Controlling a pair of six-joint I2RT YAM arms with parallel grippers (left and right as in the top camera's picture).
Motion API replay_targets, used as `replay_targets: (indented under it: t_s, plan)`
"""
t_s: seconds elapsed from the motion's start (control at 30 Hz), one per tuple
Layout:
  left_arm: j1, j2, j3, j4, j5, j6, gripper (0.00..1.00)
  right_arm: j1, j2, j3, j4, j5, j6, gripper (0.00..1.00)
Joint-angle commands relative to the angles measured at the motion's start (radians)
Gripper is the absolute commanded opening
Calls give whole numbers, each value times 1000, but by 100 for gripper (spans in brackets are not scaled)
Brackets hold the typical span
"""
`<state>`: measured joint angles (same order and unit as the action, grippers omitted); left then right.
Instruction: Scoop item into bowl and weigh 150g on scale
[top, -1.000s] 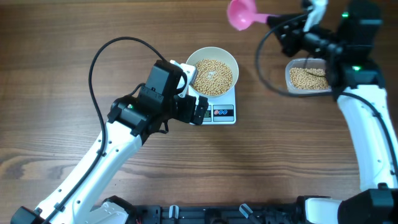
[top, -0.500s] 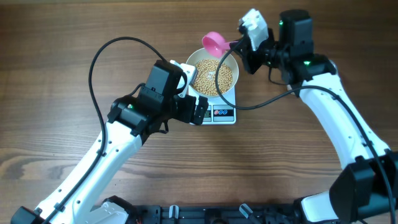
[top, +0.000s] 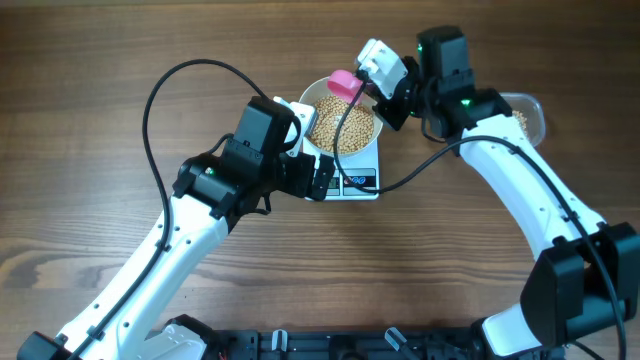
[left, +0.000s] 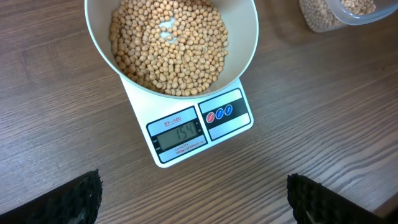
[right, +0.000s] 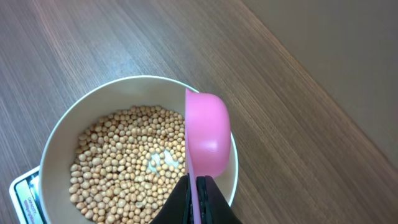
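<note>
Scoop (top: 345, 82) blocks bowl (left: 246, 48) top; left gripper (top: 312, 148) crowds scale (left: 180, 134) left; near side free.

Glossy pink plastic scoop (right: 208, 134), smooth white bowl (left: 242, 37), matt wood-grain table (left: 311, 124).

Brown wooden table (top: 100, 60) (streaky grain) with white scale (left: 186, 134) and clear tub (top: 532, 118) on it.

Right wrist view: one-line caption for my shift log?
Pink scoop, pinched in the right fingers, hangs over the white bowl of beans on the scale.
</note>
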<state>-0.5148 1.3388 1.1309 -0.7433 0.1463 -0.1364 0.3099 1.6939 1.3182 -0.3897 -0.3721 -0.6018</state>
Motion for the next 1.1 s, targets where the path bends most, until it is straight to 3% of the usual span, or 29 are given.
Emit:
replay_targets:
  t_s: [0.0, 0.53, 1.07]
  plan:
    - [7, -3, 15, 2, -6, -5, 100, 15, 35, 9, -13, 21, -24, 4]
    - [7, -3, 15, 2, -6, -5, 100, 41, 70, 9, -14, 127, -53, 4]
    - [7, -3, 15, 2, -6, -5, 100, 85, 70, 9, -101, 109, -12, 4]
